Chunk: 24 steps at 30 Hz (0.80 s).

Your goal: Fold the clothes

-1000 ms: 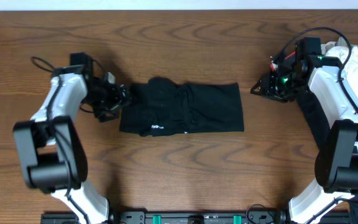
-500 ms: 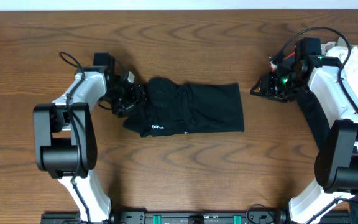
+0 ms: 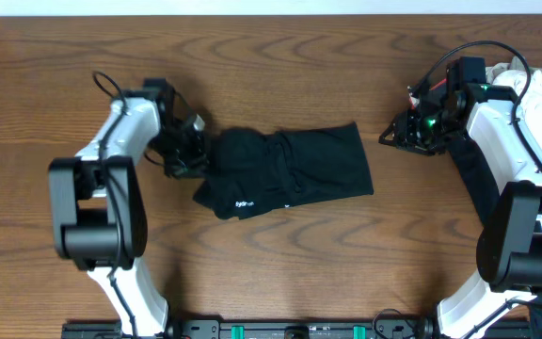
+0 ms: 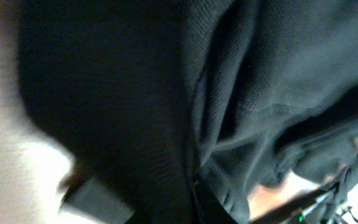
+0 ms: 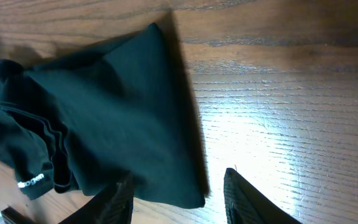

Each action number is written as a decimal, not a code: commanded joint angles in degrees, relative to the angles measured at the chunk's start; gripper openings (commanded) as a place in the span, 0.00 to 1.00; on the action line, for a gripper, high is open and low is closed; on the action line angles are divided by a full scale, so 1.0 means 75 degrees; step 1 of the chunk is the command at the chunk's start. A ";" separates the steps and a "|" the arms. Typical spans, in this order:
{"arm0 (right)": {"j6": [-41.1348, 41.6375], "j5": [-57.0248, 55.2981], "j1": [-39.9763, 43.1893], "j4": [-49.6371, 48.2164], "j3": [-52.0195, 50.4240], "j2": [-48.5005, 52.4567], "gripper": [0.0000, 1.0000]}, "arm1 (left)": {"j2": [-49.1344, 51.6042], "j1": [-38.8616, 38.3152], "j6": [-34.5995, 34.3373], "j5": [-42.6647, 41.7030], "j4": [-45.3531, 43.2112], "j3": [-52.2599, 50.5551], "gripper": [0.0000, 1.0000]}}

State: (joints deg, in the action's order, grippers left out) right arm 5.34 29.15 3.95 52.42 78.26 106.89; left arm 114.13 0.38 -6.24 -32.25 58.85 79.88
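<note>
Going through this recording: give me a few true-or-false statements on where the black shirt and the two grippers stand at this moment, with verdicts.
1. The black short-sleeved T-shirt lies loosely folded mid-way on the wooden table. True.
2. The right gripper grips the shirt's right edge. False: its jaws stand open over bare wood, apart from the shirt.
3. The left gripper is at the shirt's left end. True.
4. The white logo sits at the shirt's far edge. False: it is near the edge closest to the arm bases.

The left arm reached inward, its left gripper (image 3: 194, 155) low, grip unclear; the right gripper (image 3: 390, 135) hovered, fingers (image 5: 120, 194) parted.
</note>
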 commanded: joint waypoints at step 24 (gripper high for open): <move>-0.0154 0.0152 0.0015 0.0058 0.0055 -0.0140 0.45 | -0.1399 -0.1128 -0.0874 0.3576 0.1670 0.2795 0.47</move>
State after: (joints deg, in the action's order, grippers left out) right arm 5.34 29.17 3.95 52.71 78.26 106.89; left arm 102.91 -11.40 -8.49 -10.35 71.77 100.86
